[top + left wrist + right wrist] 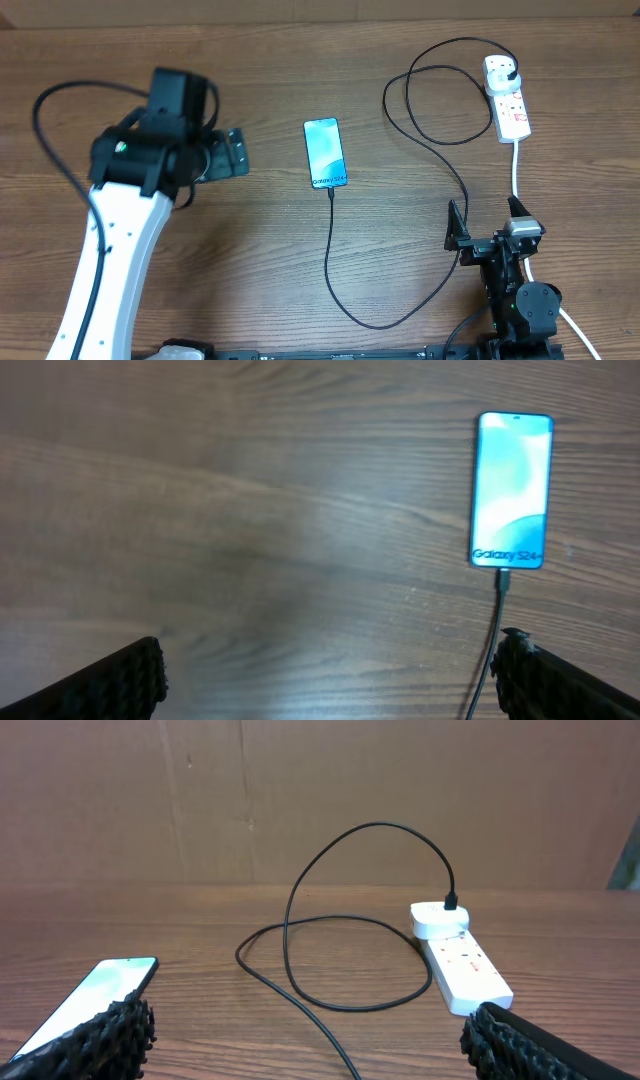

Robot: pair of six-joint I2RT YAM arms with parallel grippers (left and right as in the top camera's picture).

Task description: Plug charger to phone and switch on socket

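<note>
The phone (326,152) lies face up near the middle of the worktop (250,260), with the charger (329,240) tip at its bottom edge. The socket (510,105) sits near the far right corner and carries the charger's plug. The left gripper (232,153) and the right gripper (488,222) are both released, grasping nothing.

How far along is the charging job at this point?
Looks done: the tip of the charger sits in the bottom edge of the phone, its plug in the socket. In hand: nothing; the left hand and right hand are open, empty. Left: possibly switching it on; too small to tell.
</note>
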